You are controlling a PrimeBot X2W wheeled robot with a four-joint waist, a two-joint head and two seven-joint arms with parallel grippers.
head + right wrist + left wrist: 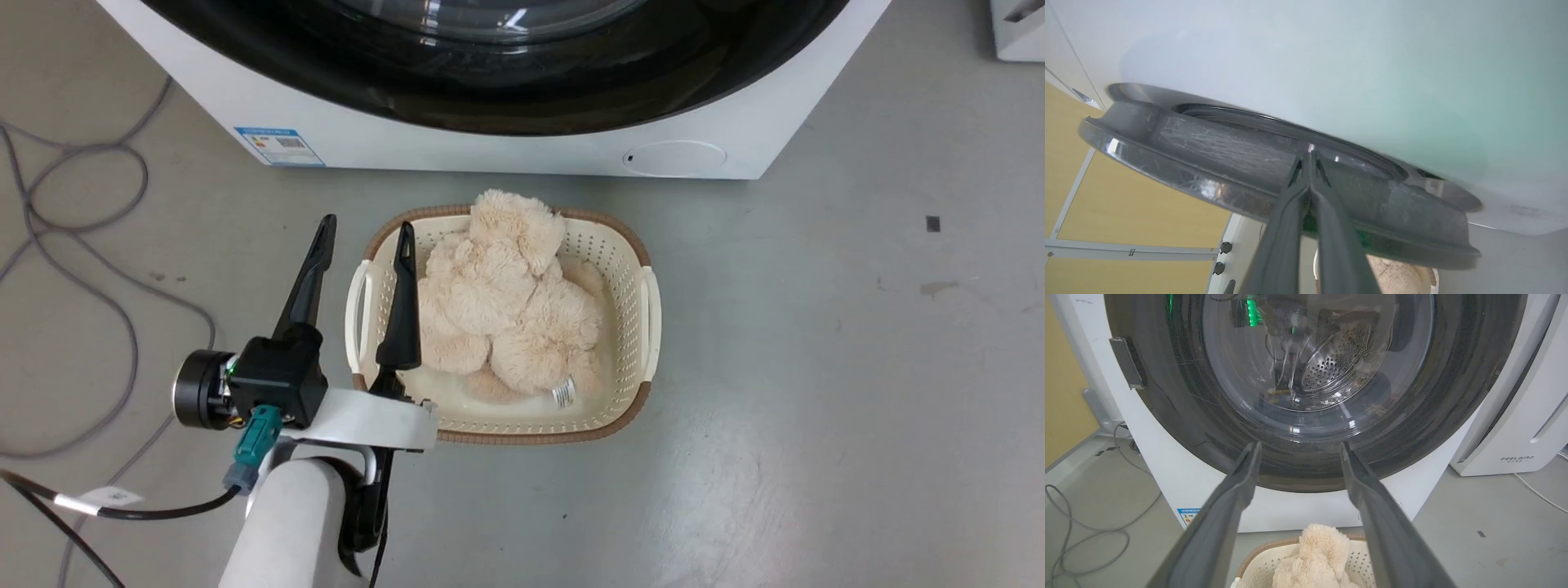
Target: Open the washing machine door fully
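**Right pincer tucked behind the door rim; the swing is yet to come**

The washing machine [457,151] stands straight ahead of both pincers, its white front beyond the left fingertips. The washing machine door [490,90], a glossy black disc, lies close against that front. From the left wrist it looks shut or very nearly so, with the steel drum visible through its glass. I judge the task to be at its start: getting purchase on the rim, with the whole opening left to do.

Below the left pincer sits a laundry basket [651,322] on the floor, with a plush toy [506,310] just right of the fingers. The left pincer [367,222] is released, fingers spread, grasping nothing and well short of the door. The right pincer [1309,156] is clenched, its fingers pressed together with nothing between them. Its tips are tucked into the narrow gap between the door's back edge and the white front.

The next move probably calls for drawing the right pincer outward on an arc about the hinge, tips kept behind the rim. A straight tug might slip off the glossy edge. I cannot tell which side carries the hinge.

The right wrist view gives the door edge-on and the point of contact. The left wrist view gives it face-on, with a white FEELBIRD appliance [1515,428] right of the fingers and a grey tab [1126,363] on the rim to their left. The head view adds the basket and loose cables [82,151] left of the left pincer.
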